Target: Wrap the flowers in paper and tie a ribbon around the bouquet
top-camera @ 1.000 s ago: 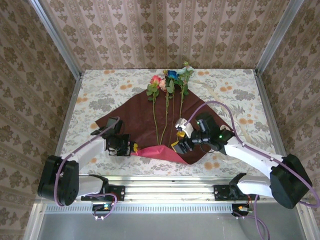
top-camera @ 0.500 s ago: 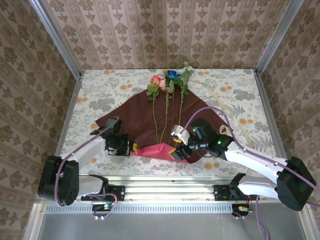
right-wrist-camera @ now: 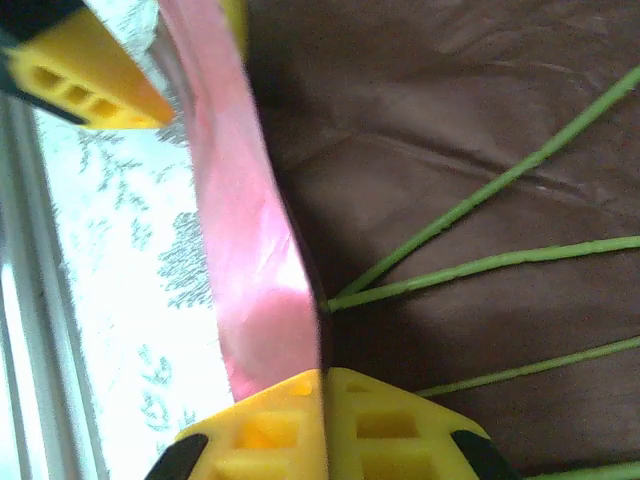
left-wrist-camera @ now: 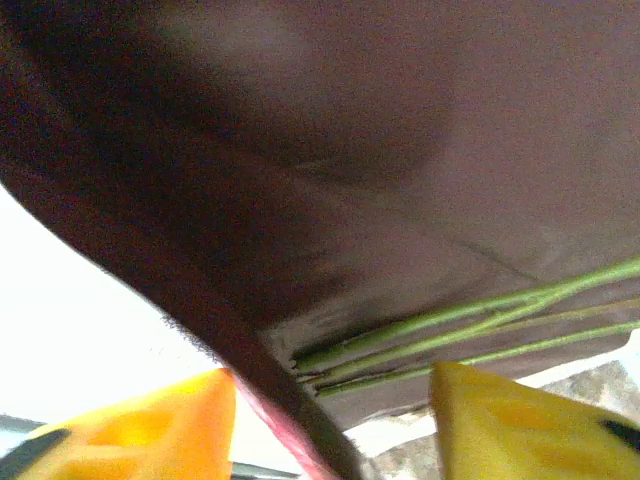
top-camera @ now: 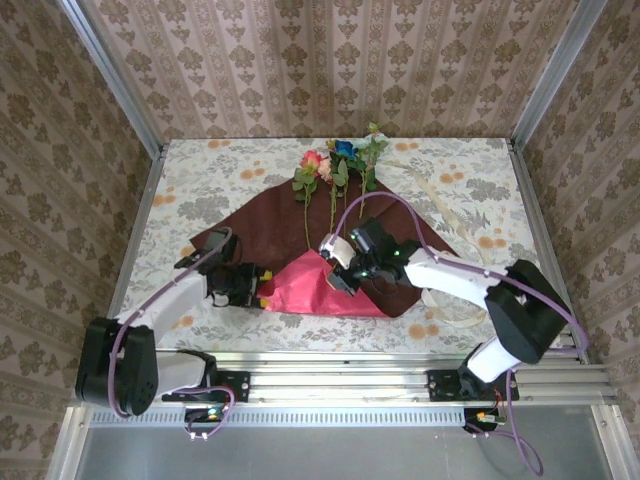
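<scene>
Since half a second ago my right gripper point(top-camera: 333, 280) has swung down and left, dragging the fold farther across, so the crimson flap has grown wider and now hides the stem ends. My left gripper point(top-camera: 255, 293) has stayed at the sheet's near left corner.

There is one sheet of paper point(top-camera: 260, 225), one ribbon point(top-camera: 437, 196) and four stems visible from above. The paper lies at the table's point(top-camera: 200, 180) centre, maroon face up, with its near edge turned over to show glossy red. The flowers point(top-camera: 340, 160) rest on it, blooms past the far edge. The ribbon trails on the right.

The right fingers point(right-wrist-camera: 390, 425) are pinched together on the paper's fold. The left fingers point(left-wrist-camera: 150, 420) are spread, with the paper edge between them.
</scene>
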